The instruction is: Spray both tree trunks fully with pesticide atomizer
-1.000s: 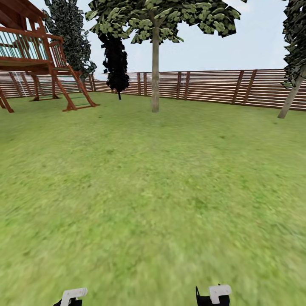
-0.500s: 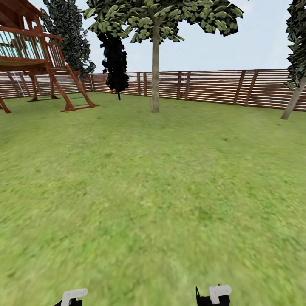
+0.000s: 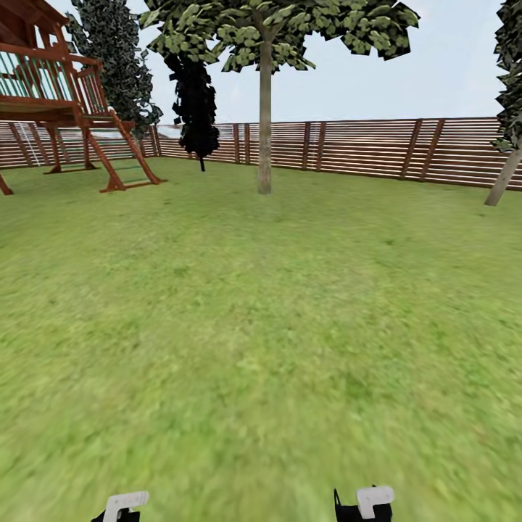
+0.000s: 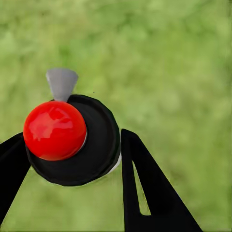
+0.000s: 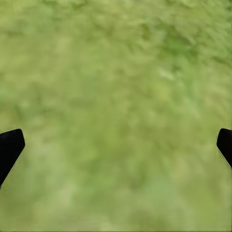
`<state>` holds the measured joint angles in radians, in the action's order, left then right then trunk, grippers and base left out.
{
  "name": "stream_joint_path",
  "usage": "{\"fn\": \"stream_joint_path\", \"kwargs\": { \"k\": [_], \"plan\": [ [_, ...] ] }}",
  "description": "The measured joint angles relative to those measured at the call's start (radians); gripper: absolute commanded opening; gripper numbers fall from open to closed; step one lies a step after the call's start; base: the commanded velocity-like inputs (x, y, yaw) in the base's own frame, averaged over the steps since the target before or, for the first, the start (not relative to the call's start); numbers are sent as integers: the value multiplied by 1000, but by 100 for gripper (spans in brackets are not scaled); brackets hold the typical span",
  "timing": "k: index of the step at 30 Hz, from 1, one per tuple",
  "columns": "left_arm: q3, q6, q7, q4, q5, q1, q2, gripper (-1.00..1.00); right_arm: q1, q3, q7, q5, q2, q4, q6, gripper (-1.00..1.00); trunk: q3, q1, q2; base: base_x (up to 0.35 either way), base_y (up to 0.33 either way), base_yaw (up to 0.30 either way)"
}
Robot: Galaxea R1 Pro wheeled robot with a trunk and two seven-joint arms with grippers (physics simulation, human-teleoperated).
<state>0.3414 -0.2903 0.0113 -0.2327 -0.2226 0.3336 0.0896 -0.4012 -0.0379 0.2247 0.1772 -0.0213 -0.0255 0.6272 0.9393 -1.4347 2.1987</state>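
The pesticide atomizer (image 4: 72,140), with a black round cap, a red ball top and a grey nozzle, sits between the black fingers of my left gripper (image 4: 70,150), which is shut on it above the grass. My right gripper (image 5: 116,145) is open over bare lawn, its fingertips far apart. Far ahead in the head view one tree stands upright with a pale trunk (image 3: 265,123). A second, leaning trunk (image 3: 504,177) shows at the right edge. Both stand well away across the garden lawn (image 3: 261,326). No white specks can be made out on the bark at this distance.
A brown slat fence (image 3: 362,148) closes the far side. A wooden play tower (image 3: 51,101) stands at the back left, with dark narrow trees (image 3: 194,101) beside it. Open grass stretches between me and the trunks.
The whole head view has shifted slightly, the tower sliding left and the leaning trunk right, so the camera moved forward. The arms' white parts at the bottom keep their places.
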Motion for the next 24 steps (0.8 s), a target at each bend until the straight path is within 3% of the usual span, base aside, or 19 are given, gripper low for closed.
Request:
{"fn": "stream_joint_path", "kwargs": {
  "k": [19,24],
  "plan": [
    [0,0,0,-1,0,0,4,-100,0,0,0,0,0,0,0,100,0,0,0,339,0,0],
    [19,0,0,-2,0,0,4,-100,1,0,0,0,0,0,0,100,0,0,0,339,0,0]
  ]
}}
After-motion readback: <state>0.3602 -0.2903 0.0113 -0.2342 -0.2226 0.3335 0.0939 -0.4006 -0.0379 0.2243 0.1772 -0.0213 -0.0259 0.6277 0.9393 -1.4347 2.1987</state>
